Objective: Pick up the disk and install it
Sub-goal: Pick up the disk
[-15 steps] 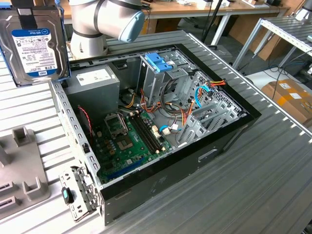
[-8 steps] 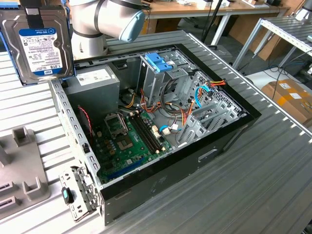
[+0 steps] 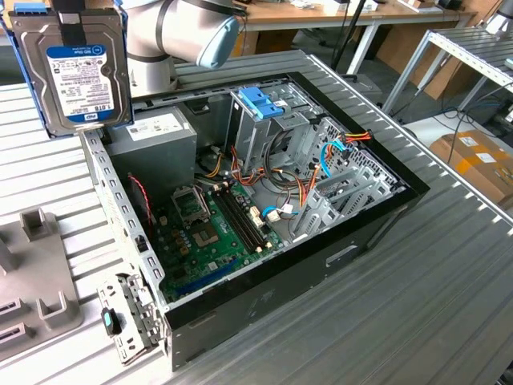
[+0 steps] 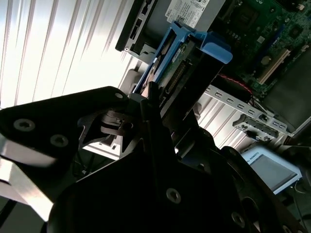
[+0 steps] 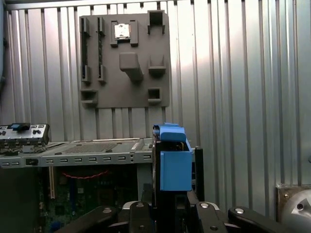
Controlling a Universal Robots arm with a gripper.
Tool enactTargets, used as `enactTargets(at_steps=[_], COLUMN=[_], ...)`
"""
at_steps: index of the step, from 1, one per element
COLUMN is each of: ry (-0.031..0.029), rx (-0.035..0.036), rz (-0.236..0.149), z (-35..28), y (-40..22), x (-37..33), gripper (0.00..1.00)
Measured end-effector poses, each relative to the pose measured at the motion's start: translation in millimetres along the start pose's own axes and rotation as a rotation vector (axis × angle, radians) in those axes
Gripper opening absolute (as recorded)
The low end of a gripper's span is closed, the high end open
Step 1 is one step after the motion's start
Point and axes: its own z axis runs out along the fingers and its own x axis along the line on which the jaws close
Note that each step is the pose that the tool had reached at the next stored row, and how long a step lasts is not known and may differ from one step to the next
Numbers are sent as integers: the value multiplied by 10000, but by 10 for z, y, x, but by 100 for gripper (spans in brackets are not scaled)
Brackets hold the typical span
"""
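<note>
Open computer case (image 3: 321, 265) lying on a ribbed metal table (image 3: 417, 321). Inside: green motherboard (image 3: 200, 233) near; grey power-supply box (image 3: 156, 136) far, toward the exterior view's left; upright metal cage (image 3: 248, 140) topped by a blue bracket (image 3: 258, 100). Grey fixture plate (image 3: 36, 281) beside the case, at the exterior view's left.

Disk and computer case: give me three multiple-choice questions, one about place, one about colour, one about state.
1. Where is the disk in the exterior view?
A) inside the drive cage
B) flat on the table
C) raised at the upper left

2. What colour is its carrier?
A) light blue
B) red
C) yellow

3. How is the computer case?
A) closed
B) open, insides showing
C) upside down

Answers: C, it hangs in the air, clamped in the jaws. A, blue plastic frames it in both wrist views. B, the motherboard is in plain sight.
</note>
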Motion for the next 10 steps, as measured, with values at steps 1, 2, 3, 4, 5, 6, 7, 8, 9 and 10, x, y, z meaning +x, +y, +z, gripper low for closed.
enactTargets(at_steps=[1, 2, 3, 4, 5, 6, 7, 8, 9, 10], ry=[0, -1, 0, 0, 0, 0, 0, 0, 0, 0], rx=[0, 0, 0, 0, 0, 0, 0, 0, 0, 0], rz=[0, 0, 0, 0, 1, 0, 0, 0, 0, 0], z=[0, 1, 0, 1, 0, 1, 1, 1, 1, 1], y=[-15, -31, -46, -71, -86, -101, -118, -133, -151, -163], x=[-1, -1, -2, -4, -4, -5, -6, -7, -8, -8], gripper=[35, 35, 35, 35, 35, 35, 35, 35, 35, 35])
